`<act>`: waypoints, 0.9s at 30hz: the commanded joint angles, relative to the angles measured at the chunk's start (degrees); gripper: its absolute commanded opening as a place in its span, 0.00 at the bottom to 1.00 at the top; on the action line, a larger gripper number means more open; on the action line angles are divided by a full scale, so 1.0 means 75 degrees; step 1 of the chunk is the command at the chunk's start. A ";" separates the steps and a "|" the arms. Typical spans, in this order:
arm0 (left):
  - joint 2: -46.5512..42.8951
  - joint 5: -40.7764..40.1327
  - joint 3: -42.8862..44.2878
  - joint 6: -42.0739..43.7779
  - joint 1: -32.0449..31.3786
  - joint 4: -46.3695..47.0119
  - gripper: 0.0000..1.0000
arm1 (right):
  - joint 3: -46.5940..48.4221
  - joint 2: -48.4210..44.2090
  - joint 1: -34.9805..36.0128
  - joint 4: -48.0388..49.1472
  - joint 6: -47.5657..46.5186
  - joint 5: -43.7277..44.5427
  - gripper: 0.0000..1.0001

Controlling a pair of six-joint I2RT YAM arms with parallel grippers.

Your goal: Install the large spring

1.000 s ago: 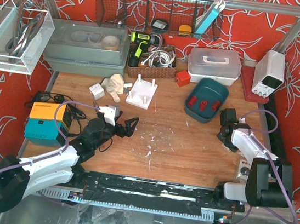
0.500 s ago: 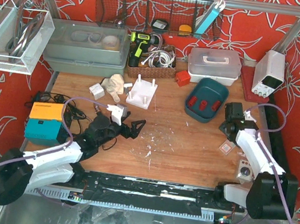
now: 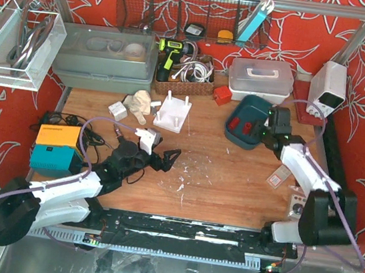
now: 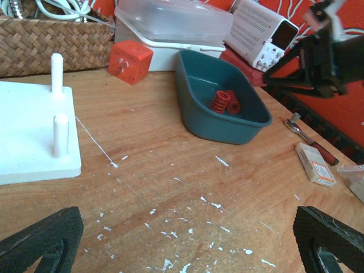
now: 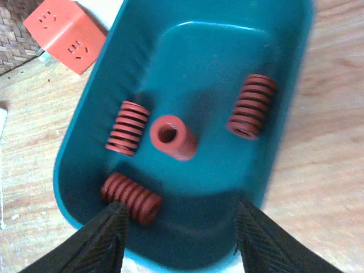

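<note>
Scuffed wooden table [image 3: 230,183], glossy teal tray [image 5: 216,51], four ribbed red springs [image 5: 173,136]

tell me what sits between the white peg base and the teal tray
A red block stands there, toward the back: the left wrist view shows otherwise bare, white-flecked tabletop between the white peg base and the teal tray.

Overhead from behind, left wrist low facing teal tray [image 4: 211,128], right wrist close above it

No writing can be read anywhere; the label on the small box [image 4: 314,165] is too blurred.
</note>
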 commanded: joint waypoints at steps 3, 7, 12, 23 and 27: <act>-0.0171 -0.0300 0.0055 0.0148 -0.0059 0.0066 1.00 | 0.1081 0.1608 0.0180 0.0272 -0.1412 -0.0616 0.52; -0.0177 -0.0371 0.0030 0.0150 -0.0058 0.0086 1.00 | 0.1514 0.2328 0.0205 0.0222 -0.1637 -0.0034 0.53; -0.0167 -0.0394 0.0036 0.0146 -0.0058 0.0094 1.00 | 0.1841 0.3048 0.0226 0.0229 -0.1609 -0.0199 0.53; -0.0049 -0.0439 0.0095 0.0097 -0.0060 0.0042 1.00 | 0.2115 0.3924 0.0299 0.0451 -0.1709 0.0164 0.51; -0.0057 -0.0454 0.0087 0.0102 -0.0065 0.0036 1.00 | 0.2286 0.4197 0.0303 0.0479 -0.1817 0.0406 0.47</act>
